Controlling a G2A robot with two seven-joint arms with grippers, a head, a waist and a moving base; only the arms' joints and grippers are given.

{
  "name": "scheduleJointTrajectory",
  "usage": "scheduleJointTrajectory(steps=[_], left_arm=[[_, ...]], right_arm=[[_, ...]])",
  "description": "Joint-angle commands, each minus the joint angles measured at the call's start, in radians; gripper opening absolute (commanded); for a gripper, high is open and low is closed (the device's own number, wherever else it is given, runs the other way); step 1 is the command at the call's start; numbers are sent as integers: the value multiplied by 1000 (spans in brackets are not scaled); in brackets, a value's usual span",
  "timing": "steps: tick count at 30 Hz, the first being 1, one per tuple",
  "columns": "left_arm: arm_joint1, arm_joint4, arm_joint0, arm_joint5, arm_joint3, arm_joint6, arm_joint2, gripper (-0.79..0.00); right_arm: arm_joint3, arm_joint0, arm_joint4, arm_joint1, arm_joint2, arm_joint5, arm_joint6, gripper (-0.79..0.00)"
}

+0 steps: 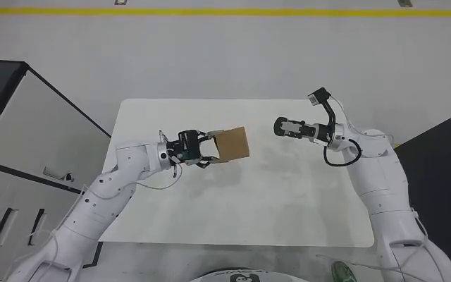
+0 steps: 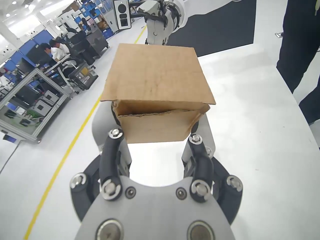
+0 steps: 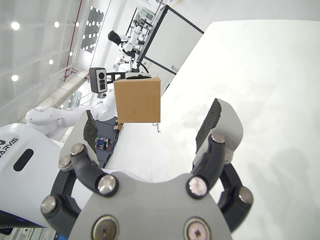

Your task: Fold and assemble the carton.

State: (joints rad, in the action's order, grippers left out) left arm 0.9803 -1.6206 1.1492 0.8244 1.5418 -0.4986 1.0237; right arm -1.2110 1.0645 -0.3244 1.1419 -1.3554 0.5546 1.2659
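Observation:
A brown cardboard carton [image 1: 232, 144] is held above the white table [image 1: 282, 204], squared up into a box shape. My left gripper [image 1: 206, 149] is shut on its near end; in the left wrist view the carton [image 2: 156, 86] sits between the two fingers [image 2: 200, 136], with a loose flap hanging toward the wrist. My right gripper [image 1: 277, 127] hangs open a short way to the right of the carton, facing it, nothing between its fingers. From the right wrist view the carton [image 3: 138, 100] shows as a closed brown face beyond the open gripper [image 3: 152, 123].
A dark-framed panel or cart [image 1: 28, 120] stands off the table's left side. A person in dark trousers [image 2: 300, 38] stands by the table's edge in the left wrist view. A yellow floor line [image 1: 225, 11] runs beyond the table.

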Motion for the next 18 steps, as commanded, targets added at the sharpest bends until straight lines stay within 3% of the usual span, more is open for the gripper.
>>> scheduleJointTrajectory(steps=[1,6,14,18], left_arm=[[3,36,-19,55,-43,47,-7,-785],[28,117,-92,104,-175,85,-63,-785],[82,75,-201,53,-401,30,-193,-785],[87,67,-210,43,-413,26,-204,-785]], right_arm=[[0,0,0,0,0,0,0,0],[0,0,0,0,0,0,0,0],[0,0,0,0,0,0,0,0],[0,0,0,0,0,0,0,0]])
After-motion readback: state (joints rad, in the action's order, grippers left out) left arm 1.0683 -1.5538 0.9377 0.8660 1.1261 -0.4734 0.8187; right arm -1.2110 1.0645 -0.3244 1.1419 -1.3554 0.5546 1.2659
